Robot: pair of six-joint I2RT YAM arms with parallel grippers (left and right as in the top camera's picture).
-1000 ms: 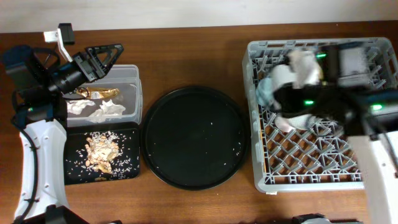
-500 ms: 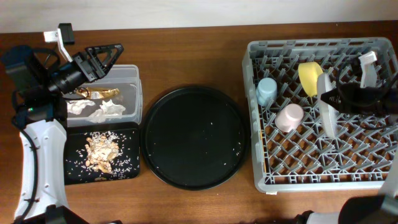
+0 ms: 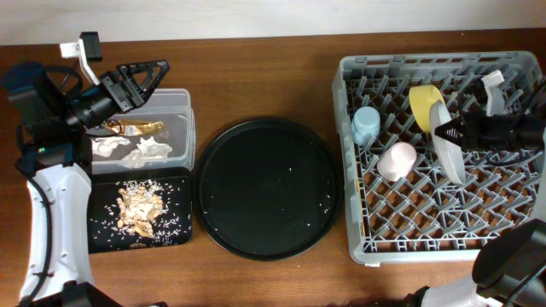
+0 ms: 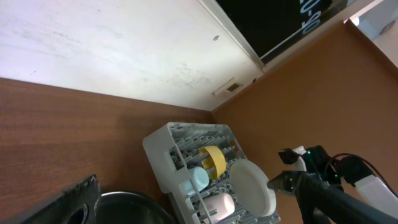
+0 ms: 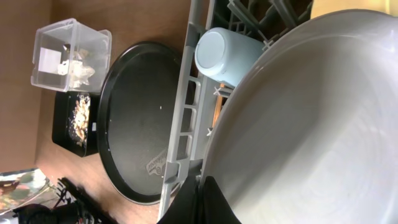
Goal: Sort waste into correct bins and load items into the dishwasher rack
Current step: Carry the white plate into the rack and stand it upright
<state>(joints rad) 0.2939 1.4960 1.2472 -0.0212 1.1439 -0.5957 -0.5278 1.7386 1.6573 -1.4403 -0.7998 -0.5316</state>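
Note:
The dishwasher rack (image 3: 426, 223) holds a yellow bowl (image 3: 422, 104), a light blue cup (image 3: 365, 125) and a pale pink cup (image 3: 397, 160). A grey-white plate (image 3: 450, 155) stands on edge among the pegs beside the bowl. My right gripper (image 3: 450, 130) reaches in from the right, shut on the plate's rim. The right half of the right wrist view is mostly filled by the plate (image 5: 311, 124), with the right gripper (image 5: 202, 180) pinching its edge. My left gripper (image 3: 143, 77) hangs open and empty above the clear tub (image 3: 183, 107). Tissue wads (image 3: 141, 152) and gold foil (image 3: 132, 128) lie in that tub.
A shallow black tray (image 3: 101, 239) in front of the tub holds tan scraps and rice (image 3: 139, 209). The large round black tray (image 3: 266, 188) sits between the bins and the rack, with a few white grains on it. Brown table surrounds them all.
My right arm swung from over the rack to its right side, and the plate now stands on edge among the pegs, tilted a little further. The left arm has not moved.

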